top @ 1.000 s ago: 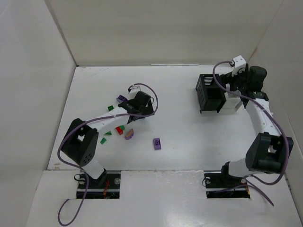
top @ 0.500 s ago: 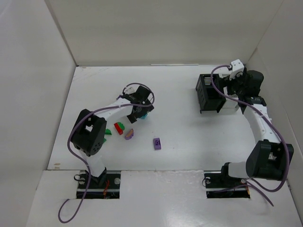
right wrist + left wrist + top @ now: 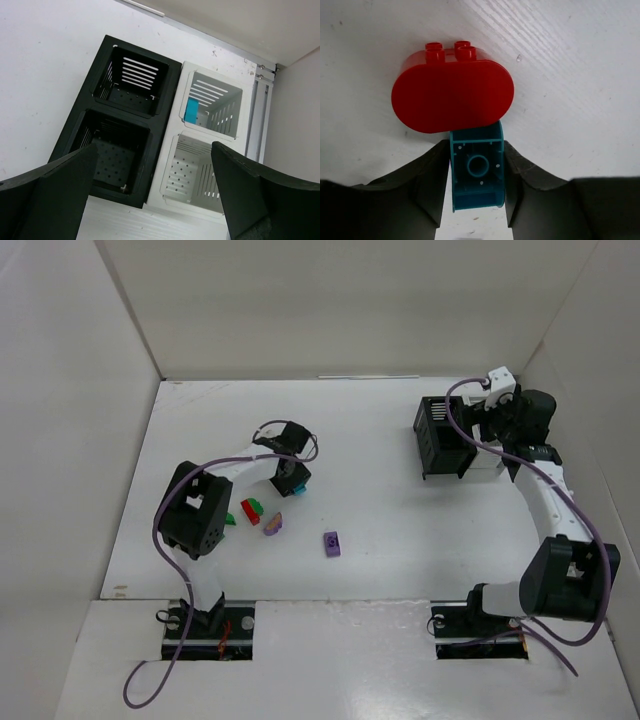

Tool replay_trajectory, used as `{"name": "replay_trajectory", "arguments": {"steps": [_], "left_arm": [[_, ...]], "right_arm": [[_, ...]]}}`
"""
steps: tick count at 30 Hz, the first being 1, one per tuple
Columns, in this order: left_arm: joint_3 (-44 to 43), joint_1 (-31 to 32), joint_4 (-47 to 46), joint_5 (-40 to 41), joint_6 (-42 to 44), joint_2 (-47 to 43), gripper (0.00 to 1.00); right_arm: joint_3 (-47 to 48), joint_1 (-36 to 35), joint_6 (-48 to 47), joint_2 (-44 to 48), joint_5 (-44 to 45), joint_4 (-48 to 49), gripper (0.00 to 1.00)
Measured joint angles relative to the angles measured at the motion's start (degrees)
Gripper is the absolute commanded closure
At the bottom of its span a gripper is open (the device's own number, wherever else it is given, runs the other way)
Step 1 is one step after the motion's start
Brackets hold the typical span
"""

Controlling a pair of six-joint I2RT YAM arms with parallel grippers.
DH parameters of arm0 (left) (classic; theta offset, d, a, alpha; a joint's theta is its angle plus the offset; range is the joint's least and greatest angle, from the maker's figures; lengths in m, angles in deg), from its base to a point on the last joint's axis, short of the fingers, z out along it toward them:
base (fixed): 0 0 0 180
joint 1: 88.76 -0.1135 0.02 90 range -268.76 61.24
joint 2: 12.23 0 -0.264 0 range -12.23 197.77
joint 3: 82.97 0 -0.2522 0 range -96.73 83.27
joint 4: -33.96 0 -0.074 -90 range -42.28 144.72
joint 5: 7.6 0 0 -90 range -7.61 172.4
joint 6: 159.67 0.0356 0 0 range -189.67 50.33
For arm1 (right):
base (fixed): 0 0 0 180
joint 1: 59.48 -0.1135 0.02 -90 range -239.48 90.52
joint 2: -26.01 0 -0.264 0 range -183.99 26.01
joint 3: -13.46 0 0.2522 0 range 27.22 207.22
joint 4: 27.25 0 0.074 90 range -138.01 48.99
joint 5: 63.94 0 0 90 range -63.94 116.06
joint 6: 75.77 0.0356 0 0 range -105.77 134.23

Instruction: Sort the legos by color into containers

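Observation:
In the left wrist view a teal lego (image 3: 477, 172) lies on its side on the table, and my left gripper (image 3: 477, 200) is closing on it, a finger at each flank. A red oval lego (image 3: 452, 95) touches its far end. From above, the left gripper (image 3: 290, 476) is low over the table, teal (image 3: 300, 487) showing at its tip. A red lego (image 3: 250, 511), green legos (image 3: 229, 519), and purple legos (image 3: 332, 544) lie close by. My right gripper (image 3: 155, 200) hangs open above the containers, black (image 3: 125, 125) and white (image 3: 210, 100). One white bin holds a teal lego (image 3: 191, 110).
The container cluster (image 3: 440, 440) stands at the table's back right, near the right wall. White walls close in the table on three sides. The left arm's purple cable (image 3: 215, 468) loops over its gripper.
My left gripper has come down onto the teal lego and its fingers are closing on it. The right arm has shifted slightly.

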Motion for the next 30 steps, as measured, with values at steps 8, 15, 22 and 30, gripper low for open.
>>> {"name": "replay_trajectory", "arguments": {"steps": [8, 15, 22, 30], "left_arm": [[0.3, 0.8, -2.2, -1.9, 4.5, -0.8, 0.92], [10.8, 6.0, -18.3, -16.3, 26.6, -16.3, 0.92], [16.5, 15.8, -32.5, -21.7, 46.7, -35.8, 0.89], [17.0, 18.3, -35.6, -24.3, 60.7, -34.8, 1.0]], "right_arm": [[-1.9, 0.0, 1.0, 0.2, -0.7, -0.1, 0.0], [-4.2, -0.7, 2.8, 1.5, -15.7, 0.0, 0.0], [-8.5, -7.0, 8.4, 3.2, -34.2, 0.0, 0.0], [-9.1, -16.9, 16.7, 4.1, -43.5, -0.1, 0.0]]}}
